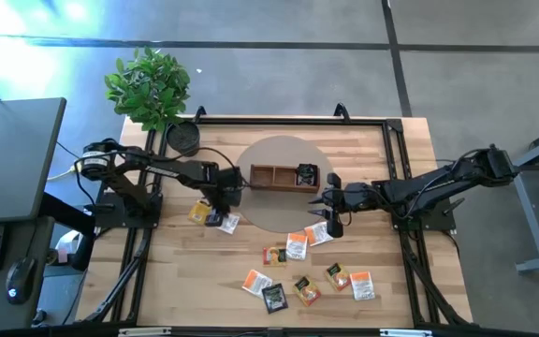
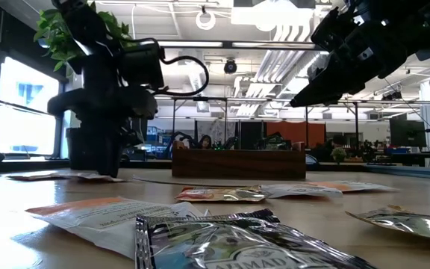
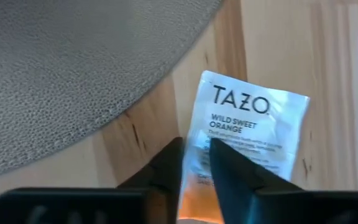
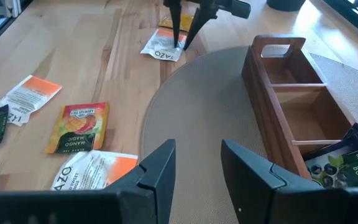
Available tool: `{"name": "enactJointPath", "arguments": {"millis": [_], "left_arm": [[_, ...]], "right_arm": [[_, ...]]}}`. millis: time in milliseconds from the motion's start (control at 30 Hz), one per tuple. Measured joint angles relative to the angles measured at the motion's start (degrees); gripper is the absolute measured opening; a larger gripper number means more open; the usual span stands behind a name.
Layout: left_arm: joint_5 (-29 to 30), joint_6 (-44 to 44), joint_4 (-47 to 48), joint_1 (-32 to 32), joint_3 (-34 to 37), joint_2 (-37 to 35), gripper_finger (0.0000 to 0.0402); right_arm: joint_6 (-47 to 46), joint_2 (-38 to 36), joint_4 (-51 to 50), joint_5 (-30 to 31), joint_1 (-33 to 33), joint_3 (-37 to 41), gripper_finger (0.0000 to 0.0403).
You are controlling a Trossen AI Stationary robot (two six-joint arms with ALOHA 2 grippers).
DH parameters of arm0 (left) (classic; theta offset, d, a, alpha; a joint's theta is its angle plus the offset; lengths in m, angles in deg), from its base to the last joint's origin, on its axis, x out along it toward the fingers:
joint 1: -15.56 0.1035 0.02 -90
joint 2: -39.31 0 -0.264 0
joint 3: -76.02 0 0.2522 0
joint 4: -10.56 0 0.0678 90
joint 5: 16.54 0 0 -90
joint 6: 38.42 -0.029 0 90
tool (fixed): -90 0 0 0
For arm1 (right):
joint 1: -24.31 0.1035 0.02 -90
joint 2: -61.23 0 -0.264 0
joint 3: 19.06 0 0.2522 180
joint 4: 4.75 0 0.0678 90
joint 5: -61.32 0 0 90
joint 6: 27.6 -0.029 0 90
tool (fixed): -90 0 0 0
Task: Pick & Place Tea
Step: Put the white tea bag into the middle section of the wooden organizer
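My left gripper (image 3: 194,163) is pinching the white-and-orange packet (image 3: 247,134) beside the mat; some black packets sit in the tray (image 1: 271,176), about nine others remain scattered, and my right gripper (image 1: 327,212) hovers open.

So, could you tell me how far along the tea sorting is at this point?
Early on. Some black packets already lie in an end compartment of the wooden tray; the other two look empty. The left gripper is down closing on a white-and-orange packet beside the round mat. The right gripper hangs open over the mat. About nine other packets, like the mango one, remain on the table.
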State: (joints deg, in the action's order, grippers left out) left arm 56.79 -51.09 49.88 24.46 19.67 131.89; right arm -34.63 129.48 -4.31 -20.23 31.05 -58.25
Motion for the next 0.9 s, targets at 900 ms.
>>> {"name": "enactJointPath", "arguments": {"millis": [900], "left_arm": [[-0.4,43.6,-24.9,-7.3,0.4,0.0,0.0020]], "right_arm": [[-0.4,0.0,0.2,4.9,0.0,0.0,0.0118]]}}
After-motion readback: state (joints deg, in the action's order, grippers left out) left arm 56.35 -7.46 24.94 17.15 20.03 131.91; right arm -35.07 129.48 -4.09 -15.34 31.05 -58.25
